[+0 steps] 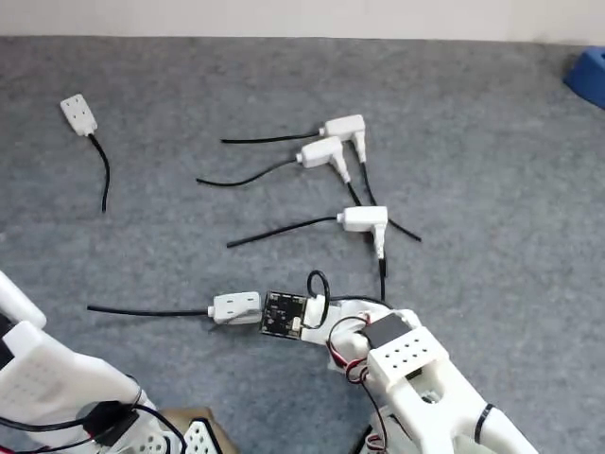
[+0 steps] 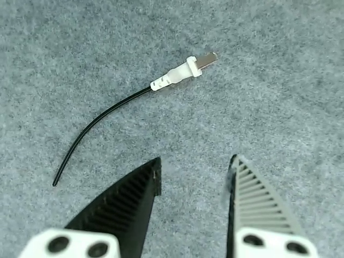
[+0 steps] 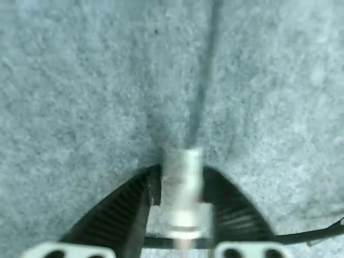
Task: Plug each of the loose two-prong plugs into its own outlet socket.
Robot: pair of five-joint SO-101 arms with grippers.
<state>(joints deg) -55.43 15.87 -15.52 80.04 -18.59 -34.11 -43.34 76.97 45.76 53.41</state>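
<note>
Gripper, right [image 3: 180,172]: black ribbed fingers closed on a white plastic cord-end connector [image 1: 236,307], plug or socket not distinguishable. It sits at 6 o'clock on the grey carpeted table [image 1: 492,142], its black cord running toward 9 o'clock.

Gripper, left [image 2: 196,158]: jaws part open, holding nothing, above bare carpet. Beyond the fingertips lies a white two-prong plug with a short curved black cord [image 2: 183,72], alone on the table.

White L-shaped plug-and-socket assemblies with black cords, three, from centre toward 1 o'clock: nearest assembly [image 1: 364,219], middle assembly [image 1: 321,151], farthest assembly [image 1: 345,126].

Blue object [image 1: 591,76]: table edge, 2 o'clock.
</note>
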